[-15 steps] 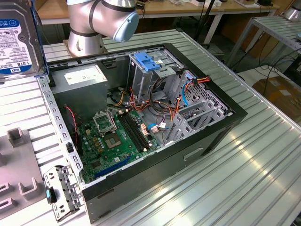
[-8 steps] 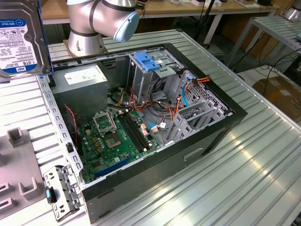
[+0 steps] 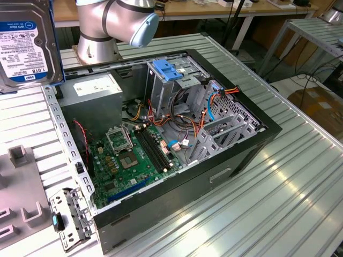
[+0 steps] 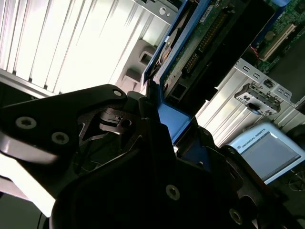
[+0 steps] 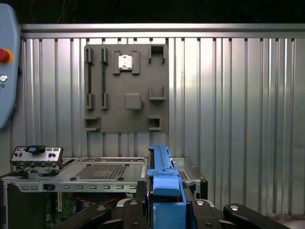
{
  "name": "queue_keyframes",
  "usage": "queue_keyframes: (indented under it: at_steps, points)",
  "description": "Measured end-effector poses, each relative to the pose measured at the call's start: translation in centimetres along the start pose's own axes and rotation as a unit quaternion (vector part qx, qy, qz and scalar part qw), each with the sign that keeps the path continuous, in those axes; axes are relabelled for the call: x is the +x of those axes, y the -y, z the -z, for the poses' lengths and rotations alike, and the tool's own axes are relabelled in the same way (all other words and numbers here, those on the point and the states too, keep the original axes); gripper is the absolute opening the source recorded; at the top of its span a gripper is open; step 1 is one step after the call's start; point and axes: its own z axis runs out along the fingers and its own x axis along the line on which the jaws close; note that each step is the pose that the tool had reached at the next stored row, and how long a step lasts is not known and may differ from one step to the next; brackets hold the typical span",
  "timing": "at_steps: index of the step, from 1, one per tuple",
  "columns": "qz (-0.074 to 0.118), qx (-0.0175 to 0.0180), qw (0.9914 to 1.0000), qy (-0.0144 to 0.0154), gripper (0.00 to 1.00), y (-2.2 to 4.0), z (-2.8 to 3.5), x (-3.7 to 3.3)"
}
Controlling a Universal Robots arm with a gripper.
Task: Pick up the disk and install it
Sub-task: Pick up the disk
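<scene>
The ribbed metal tabletop (image 3: 278, 203) stretched under everything, and the open computer case (image 3: 236, 160) lay flat on it with its side panel off. My arm (image 3: 115, 21) rose from its base behind the case. A grey fixture plate (image 5: 119, 119) lay flat on the tabletop beyond the case in the first wrist view, and it sat at the exterior view's left, beside the case. Inside the case, the grey power supply (image 3: 94, 88) with its white sticker filled the far corner toward the exterior view's left, and the green motherboard (image 3: 128, 160) lay just in front of it. I had the disk (image 3: 24, 43) up in the air at the exterior view's upper left, off the tabletop and apart from the case, with its white and blue label facing that camera. In the second wrist view its green circuit-board side (image 4: 205, 43) showed within the blue carrier. In the first wrist view the carrier (image 5: 162, 171) stood edge-on. My fingers (image 4: 145, 107) were clamped on the disk's blue carrier. A light-blue latch plate (image 3: 167, 70) sat on top of the drive cage, and a small perforated bracket (image 3: 69, 217) lay against the case's near corner.
</scene>
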Motion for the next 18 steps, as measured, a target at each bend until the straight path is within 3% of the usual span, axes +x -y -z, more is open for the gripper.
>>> queue_keyframes:
  at_steps: [18]
  points:
    - [0.0,0.0,1.0,0.0,0.37,1.92,-0.02,-0.02]
